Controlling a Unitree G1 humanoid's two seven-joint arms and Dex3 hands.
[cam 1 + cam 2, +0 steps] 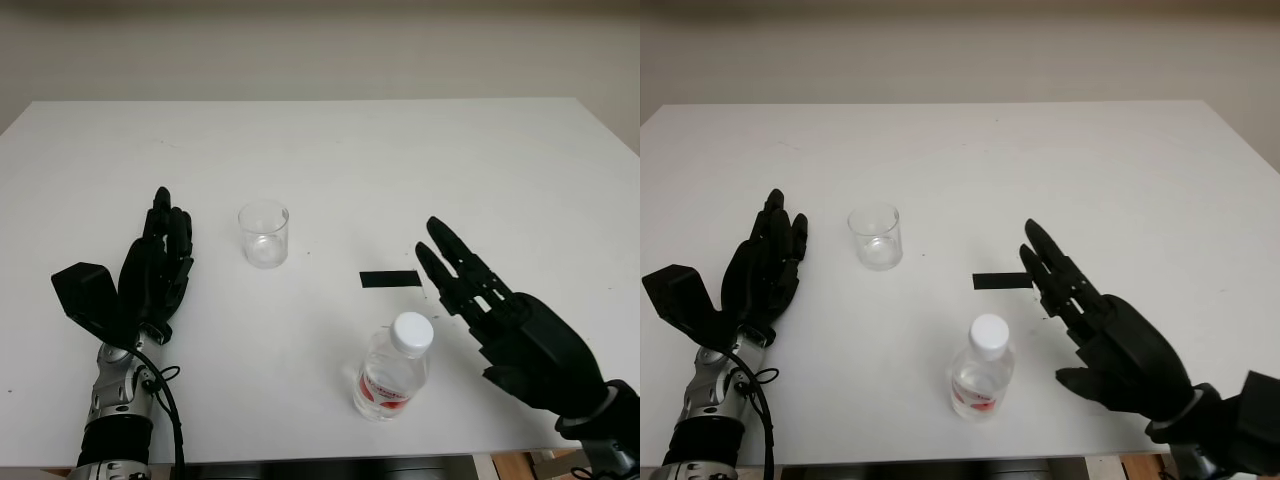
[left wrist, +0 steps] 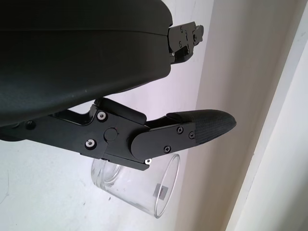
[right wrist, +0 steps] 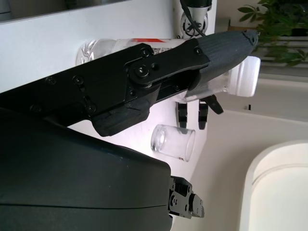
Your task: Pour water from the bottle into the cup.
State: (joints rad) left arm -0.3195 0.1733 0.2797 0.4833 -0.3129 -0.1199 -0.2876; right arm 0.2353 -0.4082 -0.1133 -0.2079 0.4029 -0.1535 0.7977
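No step was done: the capped bottle (image 1: 392,367) stood lower centre on the desk (image 1: 480,160), the empty cup (image 1: 264,233) centre-left, with the right hand (image 1: 500,315) open beside the bottle and the left hand (image 1: 152,270) open lower left.

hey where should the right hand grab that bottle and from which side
Grip the bottle around its clear body, below the white cap. It stands upright near the table's front edge, so a sideways wrap suits it. Come from its right, where the open right hand already is; the cup stands farther back on the left.
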